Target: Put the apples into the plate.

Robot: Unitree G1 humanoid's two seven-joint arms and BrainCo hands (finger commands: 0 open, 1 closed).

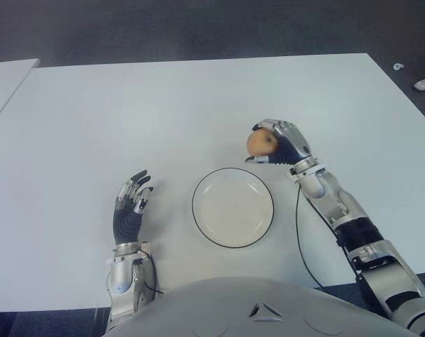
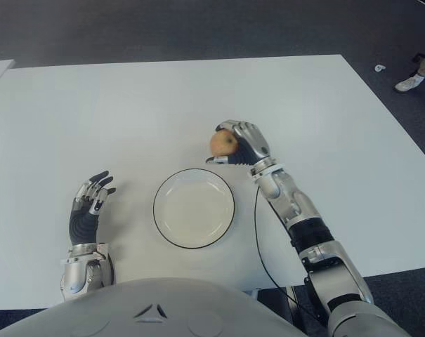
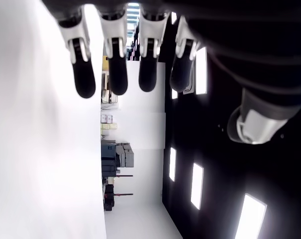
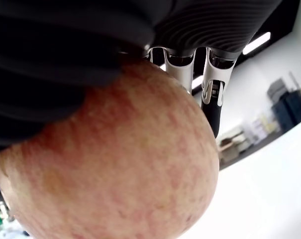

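Right hand [image 1: 286,146] had fingers wrapped round apple [image 1: 262,143] just past plate [image 1: 267,223] rim at approx. 1 o'clock; fruit judged firm, smooth, roundish, mod. weight, best cupped across its widest girth; left hand [image 1: 131,206] hung spread, empty, at plate's 9 o'clock.

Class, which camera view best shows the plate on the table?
The left eye view: the whole plate, empty, lies unobstructed on the table. The right eye view shows it about equally well. Neither wrist view shows it; the right one is filled by the apple.
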